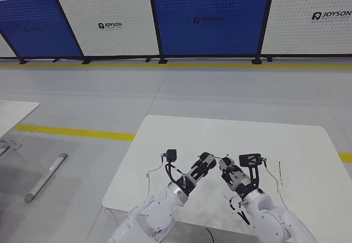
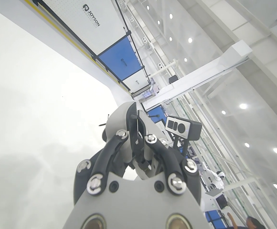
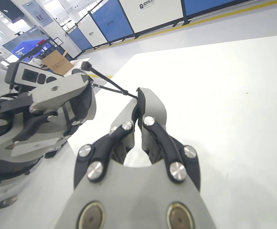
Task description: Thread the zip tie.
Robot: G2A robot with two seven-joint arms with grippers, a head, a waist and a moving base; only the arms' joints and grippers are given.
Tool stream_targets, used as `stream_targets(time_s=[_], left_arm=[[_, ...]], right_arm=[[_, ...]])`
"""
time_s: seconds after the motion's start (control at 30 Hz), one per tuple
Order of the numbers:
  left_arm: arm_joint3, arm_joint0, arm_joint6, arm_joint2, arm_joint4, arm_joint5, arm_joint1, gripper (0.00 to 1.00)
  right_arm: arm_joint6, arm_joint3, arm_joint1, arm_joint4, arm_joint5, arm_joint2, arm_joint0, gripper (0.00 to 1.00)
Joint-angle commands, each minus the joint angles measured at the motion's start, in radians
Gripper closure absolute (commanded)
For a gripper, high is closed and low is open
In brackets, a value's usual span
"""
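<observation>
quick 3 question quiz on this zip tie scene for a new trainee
1. True or false: the zip tie lies flat on the table, untouched.
2. Of the left pincer and the right pincer, which is shut on the zip tie? A) left only B) right only C) both
3. Fill in: the tie's square head sits right beside the tip of the ____ pincer.

Key: 1 false, it is held in the air between the two arms. 2 C. 3 right.
</observation>
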Motion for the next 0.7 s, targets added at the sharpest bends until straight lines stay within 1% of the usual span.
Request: stream_targets(time_s=[0.0,0.4,0.67], left_arm=[[-0.003,0.003,0.001,0.001,0.001,-0.006,0.000,1.00],[-0.027,0.031,0.015,-0.002,0.005,-0.055,0.002,1.00],[-0.048,0.043,0.021,0.006,0.009,-0.072,0.002,1.00]], right_arm=[[0.000,0.006,-0.001,-0.009,0.002,-0.007,0.001,1.00],[0.003,0.034,-0.005,-0.047,0.008,-0.024,0.006,1.00],[0.010,0.047,-0.006,-0.052,0.003,-0.026,0.008,1.00]])
